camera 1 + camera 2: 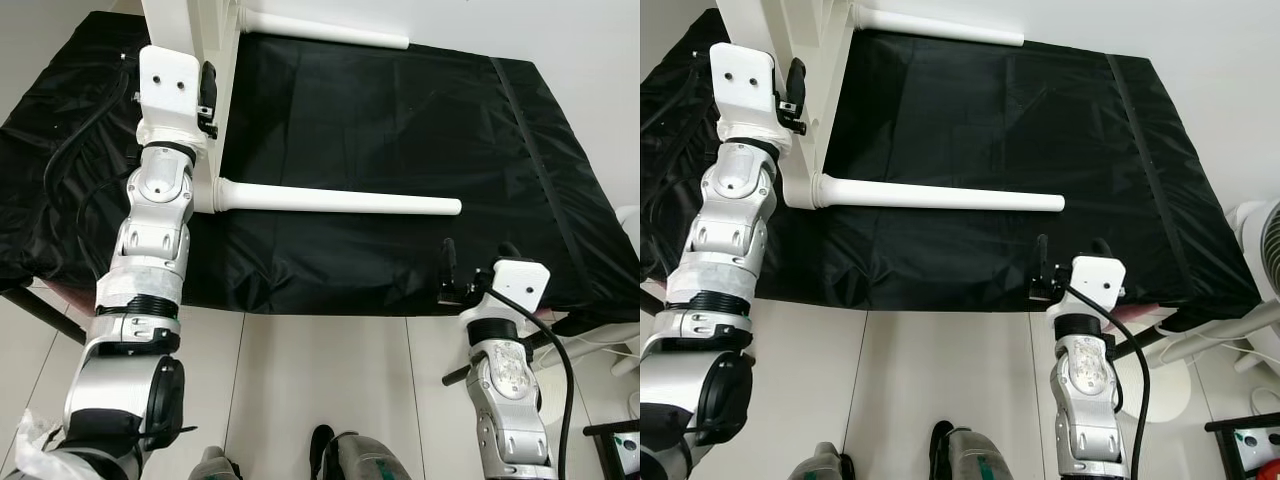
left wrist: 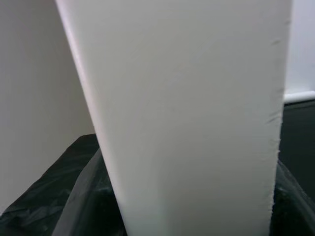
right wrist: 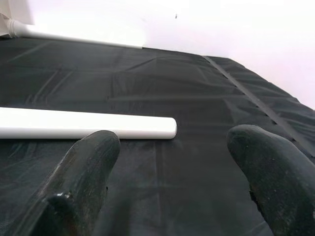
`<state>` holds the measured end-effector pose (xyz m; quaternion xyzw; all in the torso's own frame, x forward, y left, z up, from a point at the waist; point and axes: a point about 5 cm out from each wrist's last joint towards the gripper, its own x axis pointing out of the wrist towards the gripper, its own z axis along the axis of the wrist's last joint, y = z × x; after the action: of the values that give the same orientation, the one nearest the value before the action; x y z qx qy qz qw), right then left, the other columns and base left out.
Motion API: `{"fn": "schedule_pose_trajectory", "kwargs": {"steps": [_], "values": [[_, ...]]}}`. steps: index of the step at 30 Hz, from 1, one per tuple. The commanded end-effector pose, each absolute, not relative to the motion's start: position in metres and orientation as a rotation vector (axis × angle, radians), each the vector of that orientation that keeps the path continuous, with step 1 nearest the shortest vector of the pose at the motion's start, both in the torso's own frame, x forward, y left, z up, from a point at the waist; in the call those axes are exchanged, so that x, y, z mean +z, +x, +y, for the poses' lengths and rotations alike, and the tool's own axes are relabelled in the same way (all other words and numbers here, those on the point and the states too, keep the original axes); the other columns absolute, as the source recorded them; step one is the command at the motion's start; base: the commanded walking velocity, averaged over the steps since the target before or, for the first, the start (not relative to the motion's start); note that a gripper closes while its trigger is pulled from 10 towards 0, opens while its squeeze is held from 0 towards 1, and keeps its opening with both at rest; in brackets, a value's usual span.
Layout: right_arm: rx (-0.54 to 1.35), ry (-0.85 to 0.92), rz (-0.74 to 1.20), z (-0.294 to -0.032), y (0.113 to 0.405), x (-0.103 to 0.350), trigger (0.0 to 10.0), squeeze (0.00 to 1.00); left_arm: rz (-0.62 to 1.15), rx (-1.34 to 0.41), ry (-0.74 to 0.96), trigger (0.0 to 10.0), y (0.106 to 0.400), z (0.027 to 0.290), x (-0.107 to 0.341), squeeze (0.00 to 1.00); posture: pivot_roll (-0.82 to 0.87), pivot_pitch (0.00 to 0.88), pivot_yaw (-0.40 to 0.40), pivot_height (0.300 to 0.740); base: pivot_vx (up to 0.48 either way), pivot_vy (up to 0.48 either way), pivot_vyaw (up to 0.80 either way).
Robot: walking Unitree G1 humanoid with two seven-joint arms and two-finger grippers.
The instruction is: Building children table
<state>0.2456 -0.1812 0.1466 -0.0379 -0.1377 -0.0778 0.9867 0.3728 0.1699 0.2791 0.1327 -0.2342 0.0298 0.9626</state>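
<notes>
Tiled floor [image 1: 330,370] lies nearest, and above it the right gripper [image 3: 172,162] hovers at the near edge of the black-draped counter [image 1: 400,120], jaws apart and holding nothing, fingers aimed at the free end of the nearer white leg [image 1: 340,199]. That leg lies flat on the black cloth and runs leftward to the white tabletop panel [image 1: 190,30], which stands on its edge at the counter's left (a second white leg [image 1: 325,29] juts from it farther back, by the wall). Left gripper [image 1: 207,95] has the panel between its fingers; whether its jaws are clamped on it I cannot tell.
</notes>
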Motion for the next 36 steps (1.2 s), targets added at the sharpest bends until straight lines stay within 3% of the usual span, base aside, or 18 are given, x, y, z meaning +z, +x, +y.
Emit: {"fn": "schedule_pose_trajectory", "kwargs": {"steps": [1, 7, 8, 10, 11, 13, 18, 19, 20, 27, 36], "values": [[-0.161, -0.081, -0.256, -0.185, 0.245, 0.143, 10.0, 0.00, -0.525, 0.176, 0.307, 0.0, 0.366, 0.196, 0.294, 0.00, 0.00, 0.122, -0.080, 0.740, 0.000, 0.000, 0.00], [-0.159, -0.084, -0.252, -0.186, 0.244, 0.143, 10.0, 0.00, -0.527, 0.167, 0.360, 0.0, 0.364, 0.210, 0.301, 0.00, -0.01, 0.124, -0.078, 0.740, 0.000, 0.000, 0.00], [-0.161, -0.084, -0.250, -0.187, 0.244, 0.143, 10.0, 0.00, -0.515, 0.156, 0.362, 4.2, 0.364, 0.210, 0.300, 0.00, -0.01, 0.123, -0.078, 0.740, 0.000, 0.000, 0.00], [-0.161, -0.084, -0.250, -0.187, 0.244, 0.143, 10.0, 0.00, -0.515, 0.156, 0.362, 4.2, 0.364, 0.210, 0.300, 0.00, -0.01, 0.123, -0.078, 0.740, 0.000, 0.000, 0.00], [-0.159, -0.084, -0.248, -0.186, 0.244, 0.142, 10.0, 0.00, -0.530, 0.098, 0.387, 10.0, 0.363, 0.202, 0.298, 0.00, -0.01, 0.121, -0.075, 0.740, 0.000, 0.000, 0.00], [-0.155, -0.083, -0.247, -0.185, 0.244, 0.142, 10.0, 0.00, -0.532, 0.010, 0.380, 10.0, 0.361, 0.186, 0.293, 1.00, -0.01, 0.119, -0.076, 0.740, 0.000, 0.000, 0.00], [-0.154, -0.083, -0.249, -0.185, 0.245, 0.143, 10.0, 0.00, -0.514, -0.052, 0.388, 10.0, 0.361, 0.177, 0.289, 1.00, -0.01, 0.118, -0.075, 0.740, 0.000, 0.000, 0.00], [-0.154, -0.083, -0.249, -0.185, 0.245, 0.143, 10.0, 0.00, -0.515, -0.074, 0.412, 10.0, 0.360, 0.175, 0.289, 0.79, -0.01, 0.118, -0.075, 0.740, 0.000, 0.000, 0.00], [-0.153, -0.084, -0.249, -0.185, 0.245, 0.142, 10.0, 0.00, -0.514, -0.097, 0.415, 10.0, 0.359, 0.172, 0.288, 0.00, -0.01, 0.118, -0.074, 0.740, 0.000, 0.000, 0.00], [-0.153, -0.083, -0.248, -0.185, 0.245, 0.142, 10.0, 0.00, -0.521, -0.116, 0.475, 10.0, 0.354, 0.167, 0.286, 0.00, 0.00, 0.119, -0.073, 0.740, 0.000, 0.000, 0.00], [-0.142, -0.076, -0.247, -0.182, 0.247, 0.141, 10.0, 0.00, -0.481, 0.075, 0.505, 10.0, 0.340, 0.171, 0.282, 0.00, 0.02, 0.121, -0.083, 0.740, 0.000, 0.000, 0.00]]}}
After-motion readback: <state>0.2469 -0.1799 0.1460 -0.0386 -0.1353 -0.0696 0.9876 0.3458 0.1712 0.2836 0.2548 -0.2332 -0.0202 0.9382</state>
